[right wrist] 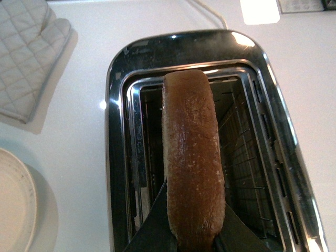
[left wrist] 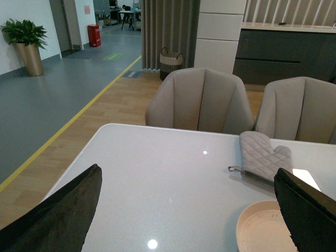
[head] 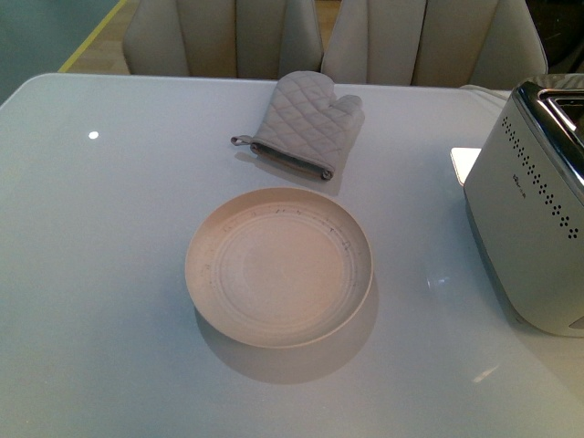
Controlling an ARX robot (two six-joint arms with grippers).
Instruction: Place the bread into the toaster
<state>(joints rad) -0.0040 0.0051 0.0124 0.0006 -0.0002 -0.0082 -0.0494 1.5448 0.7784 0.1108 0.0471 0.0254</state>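
In the right wrist view my right gripper [right wrist: 193, 231] is shut on the bread [right wrist: 191, 157], held edge-on with its brown crust facing the camera. The slice hangs directly over the chrome top of the toaster [right wrist: 199, 52], in line with its open slots. How far it reaches into a slot I cannot tell. In the front view the toaster [head: 534, 210] stands at the right edge of the table; neither arm shows there. My left gripper [left wrist: 189, 210] is open and empty above the near left part of the table.
A round cream plate [head: 279, 265] sits empty mid-table, also in the left wrist view [left wrist: 262, 231]. A grey quilted oven mitt [head: 306, 123] lies behind it, and shows beside the toaster [right wrist: 26, 58]. Beige chairs [head: 224, 36] stand at the table's far edge.
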